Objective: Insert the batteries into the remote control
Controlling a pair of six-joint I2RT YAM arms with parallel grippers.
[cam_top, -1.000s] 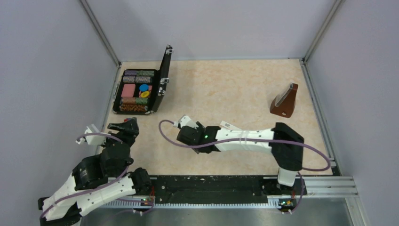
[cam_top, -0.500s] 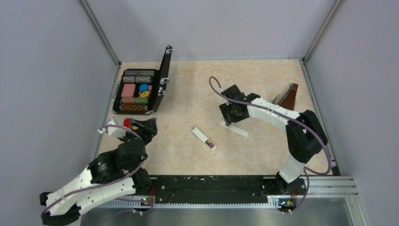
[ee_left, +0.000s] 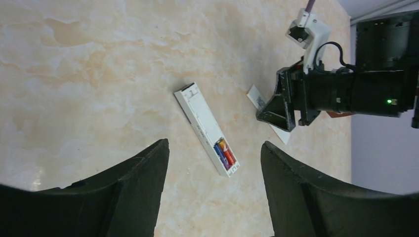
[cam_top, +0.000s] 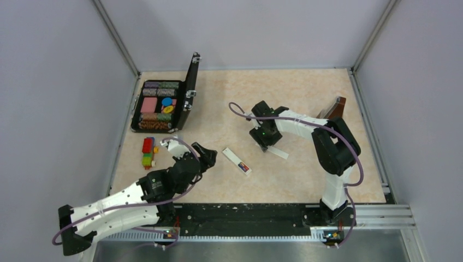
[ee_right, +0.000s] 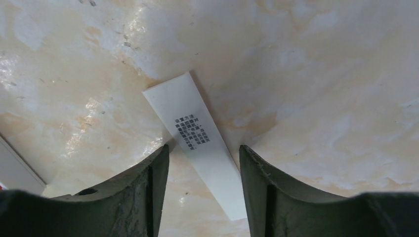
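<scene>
Left wrist: batteries (ee_left: 225,151) (paired) in remote control (ee_left: 200,123) — left gripper (ee_left: 215,143), right gripper (ee_right: 203,148) spread.

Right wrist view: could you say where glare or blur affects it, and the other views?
Right wrist view: glare patches on the glossy beige marbled tabletop, though print on the white plastic strip looks sharp. Left wrist view: even light, slim white remote control and its reddish and purple batteries crisp. Top external view: soft, even light, faint shadows.

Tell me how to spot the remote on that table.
From the open case at far left, look toward the table's middle. The remote is the slim white bar there. Unlike the flat strip right of it, it holds two batteries at one end.
</scene>
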